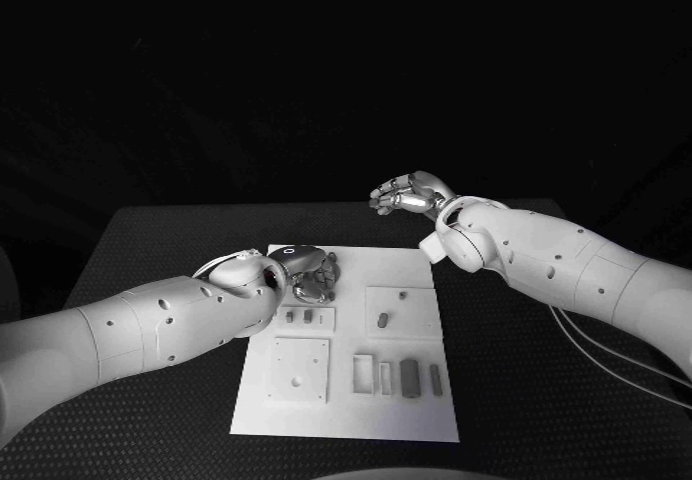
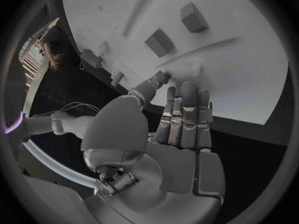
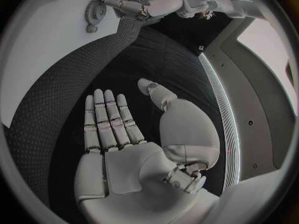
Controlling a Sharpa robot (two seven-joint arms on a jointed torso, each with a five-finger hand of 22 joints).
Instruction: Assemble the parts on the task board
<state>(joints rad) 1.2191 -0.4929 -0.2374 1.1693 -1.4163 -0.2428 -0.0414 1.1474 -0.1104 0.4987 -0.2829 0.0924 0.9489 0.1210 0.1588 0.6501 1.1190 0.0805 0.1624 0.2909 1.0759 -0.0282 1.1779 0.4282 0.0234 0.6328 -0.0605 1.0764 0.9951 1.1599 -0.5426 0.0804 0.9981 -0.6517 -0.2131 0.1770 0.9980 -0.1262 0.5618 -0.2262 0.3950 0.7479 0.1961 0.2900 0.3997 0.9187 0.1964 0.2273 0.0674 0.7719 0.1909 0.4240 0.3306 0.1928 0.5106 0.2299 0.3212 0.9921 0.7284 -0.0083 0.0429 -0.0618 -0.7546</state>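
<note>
The white task board (image 1: 346, 422) lies lengthwise in the middle of the black table (image 1: 152, 250). Small grey parts lie on it: one peg (image 1: 382, 320) in a square recess, two short pieces (image 1: 297, 317) at the left, and a row of slim bars (image 1: 411, 378) nearer me. My left hand (image 1: 300, 272) hovers over the board's far left corner, fingers partly curled and close together, holding nothing (image 2: 177, 129). Grey blocks (image 2: 160, 42) stand on the board (image 2: 243, 74) beyond its fingertips. My right hand (image 1: 410, 194) is raised past the board's far edge, palm flat and empty (image 3: 118, 134).
A square white plate (image 1: 299, 368) with a small hole sits on the board's near left. Cables (image 1: 606, 355) run over the table at the right under my right arm. In the right wrist view the board (image 3: 37, 45) and my left hand (image 3: 146, 5) lie beyond the open palm.
</note>
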